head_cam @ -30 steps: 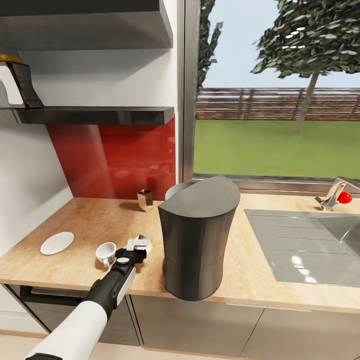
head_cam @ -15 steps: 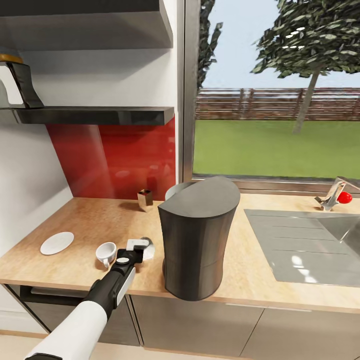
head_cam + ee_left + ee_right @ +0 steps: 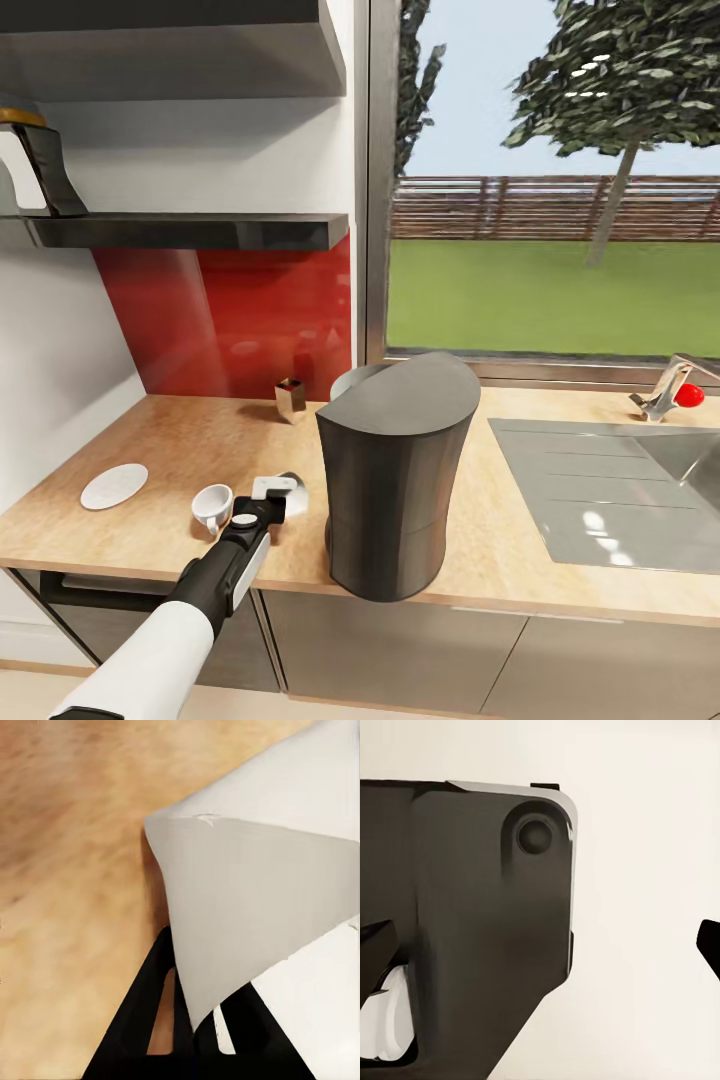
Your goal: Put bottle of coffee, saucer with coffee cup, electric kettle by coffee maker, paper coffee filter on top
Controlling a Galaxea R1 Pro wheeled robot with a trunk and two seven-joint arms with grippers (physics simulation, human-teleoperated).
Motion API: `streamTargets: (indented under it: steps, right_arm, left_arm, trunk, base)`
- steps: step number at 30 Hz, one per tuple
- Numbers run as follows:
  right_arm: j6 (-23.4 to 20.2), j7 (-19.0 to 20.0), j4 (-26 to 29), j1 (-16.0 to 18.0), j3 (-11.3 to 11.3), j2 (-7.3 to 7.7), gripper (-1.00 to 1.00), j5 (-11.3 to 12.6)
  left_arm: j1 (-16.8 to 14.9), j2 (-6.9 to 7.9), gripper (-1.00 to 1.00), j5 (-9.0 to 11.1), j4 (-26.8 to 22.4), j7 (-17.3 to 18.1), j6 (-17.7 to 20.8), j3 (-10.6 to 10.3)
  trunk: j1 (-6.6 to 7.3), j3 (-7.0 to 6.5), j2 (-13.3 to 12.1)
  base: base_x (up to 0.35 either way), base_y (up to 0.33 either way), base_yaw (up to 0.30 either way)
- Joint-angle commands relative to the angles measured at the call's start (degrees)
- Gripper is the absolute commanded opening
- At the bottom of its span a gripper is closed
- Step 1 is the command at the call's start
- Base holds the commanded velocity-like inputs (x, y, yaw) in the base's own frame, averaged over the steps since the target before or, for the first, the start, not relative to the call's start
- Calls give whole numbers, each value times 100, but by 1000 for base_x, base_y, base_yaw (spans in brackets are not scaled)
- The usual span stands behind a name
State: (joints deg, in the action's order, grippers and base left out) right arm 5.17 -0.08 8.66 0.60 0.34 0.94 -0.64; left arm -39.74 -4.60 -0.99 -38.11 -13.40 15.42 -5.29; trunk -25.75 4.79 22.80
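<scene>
The left gripper point(image 3: 275, 492) reaches over the front edge of the countertop point(image 3: 190, 430), low over the wood, with the paper filter point(image 3: 293, 494) at its tip. In the left wrist view the filter point(image 3: 255, 915) lies between the two black fingers point(image 3: 146, 1001), its pale folded sheet spreading out over the wood-look countertop point(image 3: 67, 870); the jaws look closed on its lower edge, pinching the paper.

The white cup point(image 3: 212, 506) stands just beside the gripper, on the side toward the left end of the counter, near the front edge, and it does not sit on the saucer point(image 3: 114, 486). The saucer lies apart from it, closer to the left end where the counter meets the wall. The tall dark grey coffee maker point(image 3: 395, 475) stands at the front edge near the middle of the counter, just beside the filter on the other side. The small brown holder point(image 3: 290, 398) stands at the back edge, against the red splashback point(image 3: 230, 310).

A steel sink point(image 3: 610, 490) is set into the right end of the counter, with a tap point(image 3: 668, 388) at its back corner.

The right wrist view shows a dark robot part point(image 3: 472, 937) against a pale background; whether the right gripper's jaws are spread or pressed together cannot be told.
</scene>
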Motion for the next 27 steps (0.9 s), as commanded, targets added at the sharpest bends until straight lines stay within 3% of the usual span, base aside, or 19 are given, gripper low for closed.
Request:
streamTargets:
  steps: [1,27]
  right_arm:
    - [19,-1,-4,5,2,1,100,-6]
    - [19,-1,-6,5,2,2,100,-6]
  left_arm:
    - [-2,3,-100,-24,-9,-31,46,-20]
    - [-12,5,-100,-7,-40,-9,71,-41]
  trunk:
    - [-3,13,12]
    - [-3,13,12]
  base:
    - [0,0,0]
    - [0,0,0]
